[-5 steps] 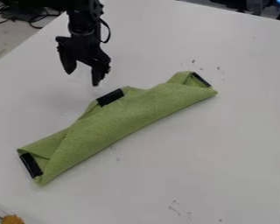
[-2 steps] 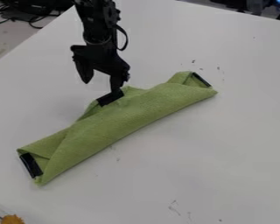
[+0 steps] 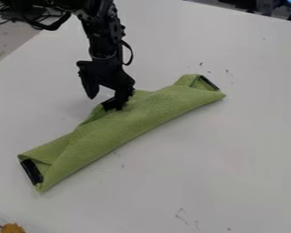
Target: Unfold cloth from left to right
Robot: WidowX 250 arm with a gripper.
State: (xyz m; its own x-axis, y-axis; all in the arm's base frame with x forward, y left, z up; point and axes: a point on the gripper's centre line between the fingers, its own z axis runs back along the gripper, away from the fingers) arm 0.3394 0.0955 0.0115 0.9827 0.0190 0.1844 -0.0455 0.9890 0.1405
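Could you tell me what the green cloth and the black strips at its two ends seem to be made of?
The cloth looks like matte woven or microfibre fabric, given its soft folds. The strips look like smooth tape or plastic, judging by their slight sheen.

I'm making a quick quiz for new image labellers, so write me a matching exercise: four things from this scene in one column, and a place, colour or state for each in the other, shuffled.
Things
1. Cloth
2. Gripper
3. Table
4. Orange thing

Places, colours, states
A. White, beneath the folded fabric
B. At the lower left corner of the view
C. Green, folded into a long, slanting strip
D. Black, open, with one fingertip down at the fabric's upper edge

Right pairs
1-C
2-D
3-A
4-B
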